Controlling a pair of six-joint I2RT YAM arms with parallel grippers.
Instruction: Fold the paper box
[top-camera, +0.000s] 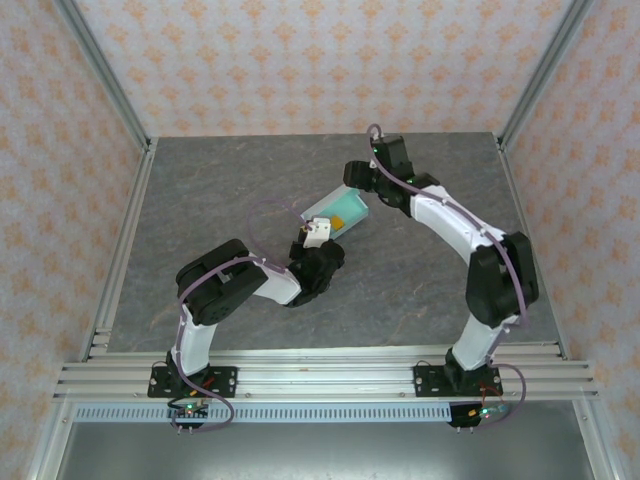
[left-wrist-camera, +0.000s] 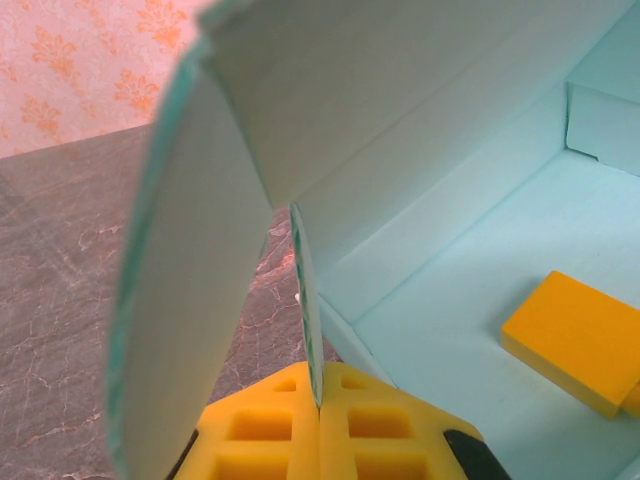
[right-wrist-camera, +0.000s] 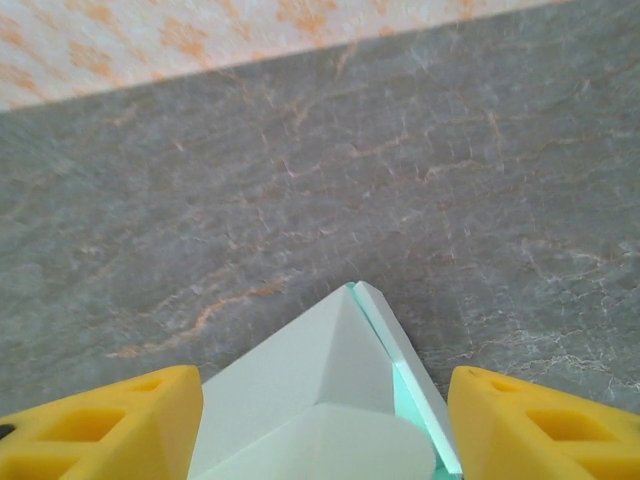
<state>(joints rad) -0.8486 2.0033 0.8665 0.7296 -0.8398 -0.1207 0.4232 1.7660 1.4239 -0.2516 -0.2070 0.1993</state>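
The paper box (top-camera: 337, 210) lies half-formed and open at mid-table, pale mint card with a small orange block (top-camera: 346, 215) inside. In the left wrist view I look into the box's (left-wrist-camera: 470, 260) interior, where the orange block (left-wrist-camera: 575, 340) rests on the floor and a curved flap (left-wrist-camera: 190, 290) rises at left. My left gripper (left-wrist-camera: 320, 398) is shut on a thin upright wall edge of the box, also seen from above (top-camera: 316, 232). My right gripper (top-camera: 362, 190) is open at the box's far end, and a folded corner of the box (right-wrist-camera: 330, 400) sits between its yellow fingers (right-wrist-camera: 110, 425).
The dark grey marbled table (top-camera: 200, 200) stretches around the box, bounded by an aluminium frame (top-camera: 120, 240) and patterned walls (top-camera: 300, 60). The arms' bases stand on the near rail (top-camera: 320, 375).
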